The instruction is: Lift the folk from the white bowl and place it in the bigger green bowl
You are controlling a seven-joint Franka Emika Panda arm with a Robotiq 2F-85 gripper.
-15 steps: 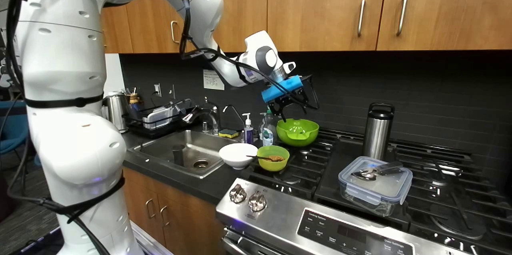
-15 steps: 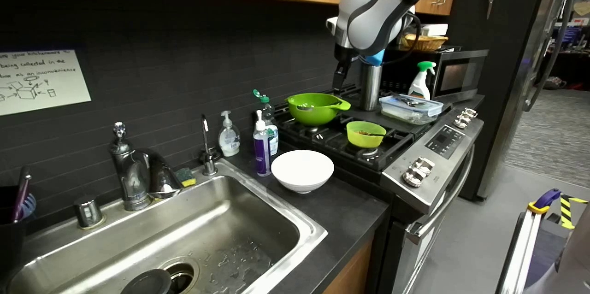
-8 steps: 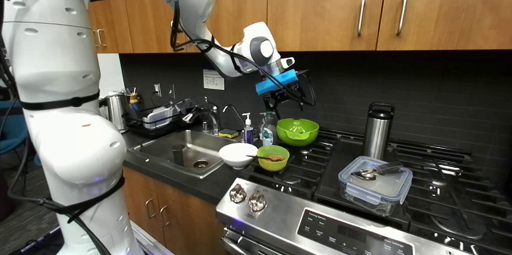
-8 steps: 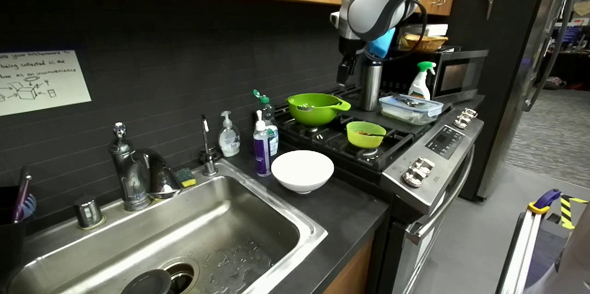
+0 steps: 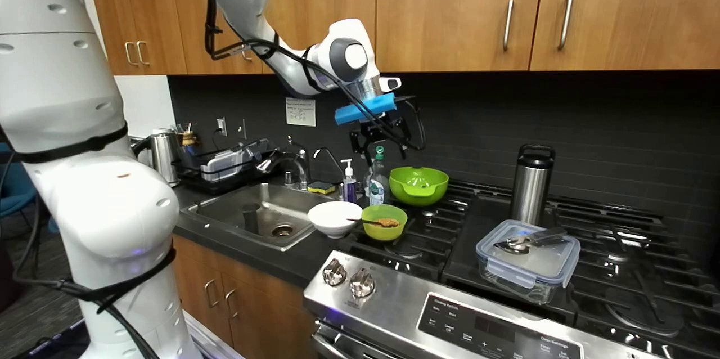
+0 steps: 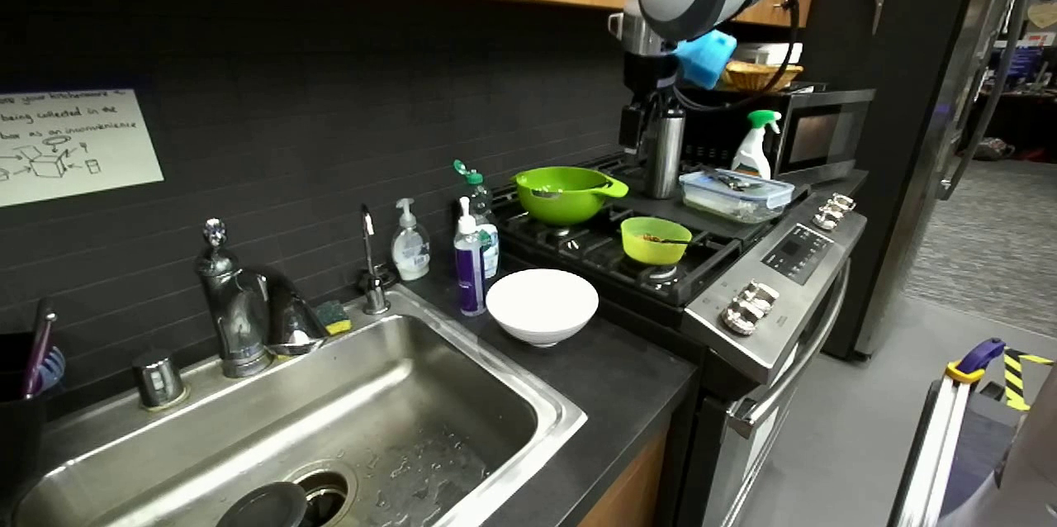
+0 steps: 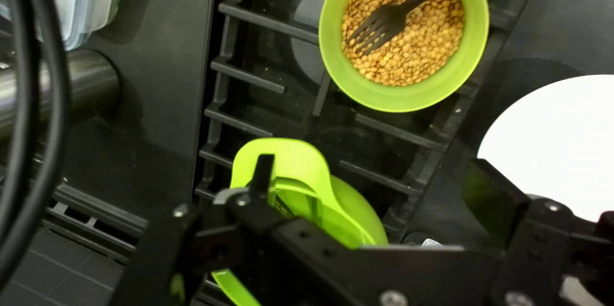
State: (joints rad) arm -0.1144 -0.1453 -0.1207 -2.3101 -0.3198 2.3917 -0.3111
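1. Wrist view: a matte black fork [image 7: 406, 7], apparently plastic, lay in the small, round yellow-green bowl [image 7: 398, 99], not the shallow, round white bowl [image 7: 556, 140] the task named. Its tines rested on tan lentils [image 7: 422, 52] and its handle leaned over the rim, probably easy to pinch.
2. The black, two-fingered claw [image 7: 372, 175] was spread wide, grasping nothing, above the bowls, presumably to clear them.
3. The bigger, deep bright green bowl [image 6: 563, 211], the destination, sat on the black stove grate [image 7: 264, 21]; its contents were unclear.
4. The white bowl stood on the dark counter [image 6: 611, 374], showing no fork.
5. The white paper wall sheet [image 6: 78, 147] partly read "box as an inconvenience"; the black oven panel [image 5: 486, 330], "Oven Settings". The clear, green-capped soap bottle's [image 5: 378, 182] label was illegible.
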